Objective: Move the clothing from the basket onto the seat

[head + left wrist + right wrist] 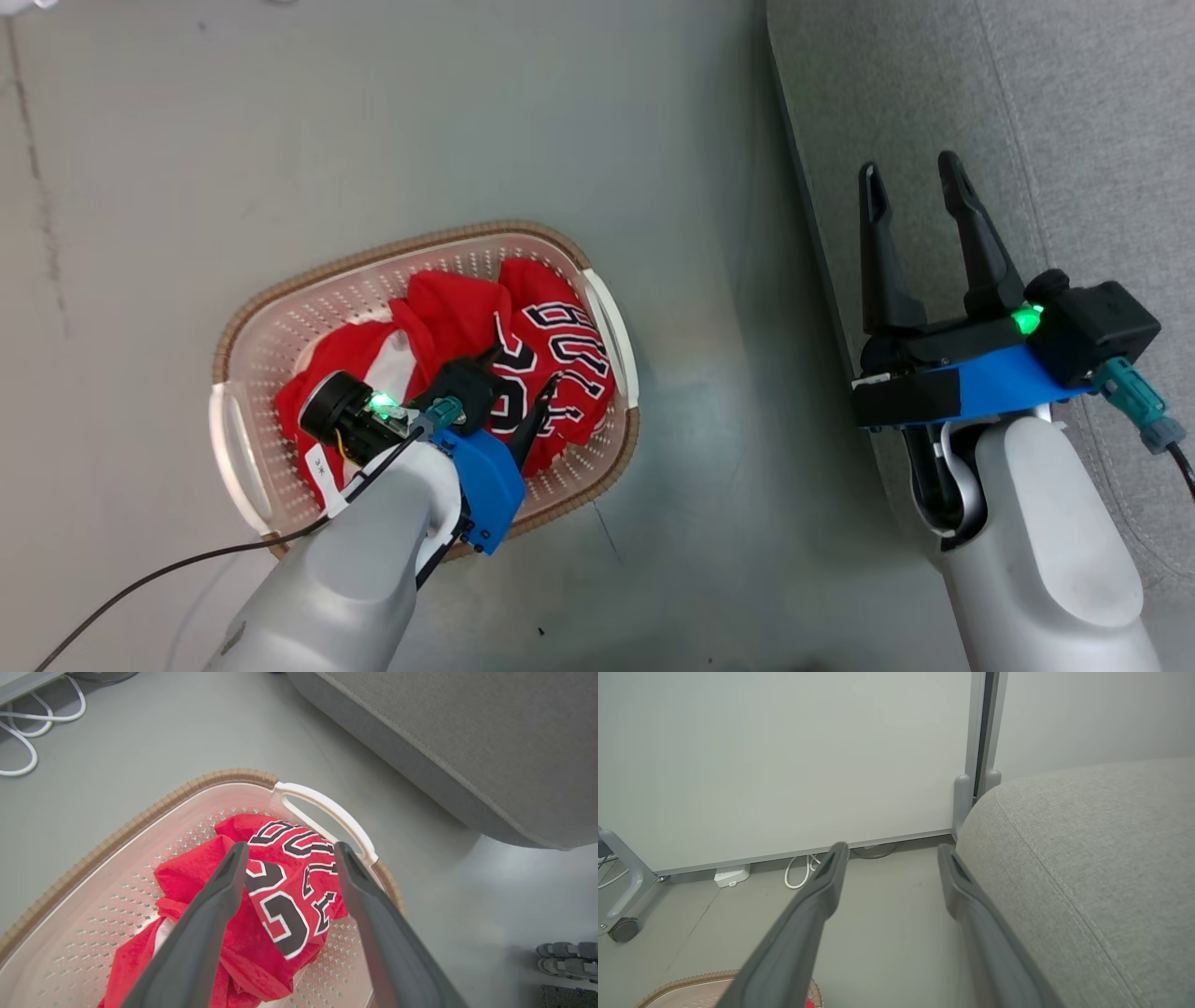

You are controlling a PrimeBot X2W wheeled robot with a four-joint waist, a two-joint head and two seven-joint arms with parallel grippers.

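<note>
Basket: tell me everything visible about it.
The basket is an oval cream plastic tub with perforated walls, a brown woven-look rim and white handles at both ends. It stands upright on the grey floor, apart from the seat, holding crumpled red clothing. The open left end effector hangs over it, pointing down at the clothing; no contact is evident.

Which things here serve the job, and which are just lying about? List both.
Job:
clothing
basket
seat
left end effector, open over the clothing
right end effector, open by the seat

Lying about:
cables on the floor
white box by the wall
castor
</note>
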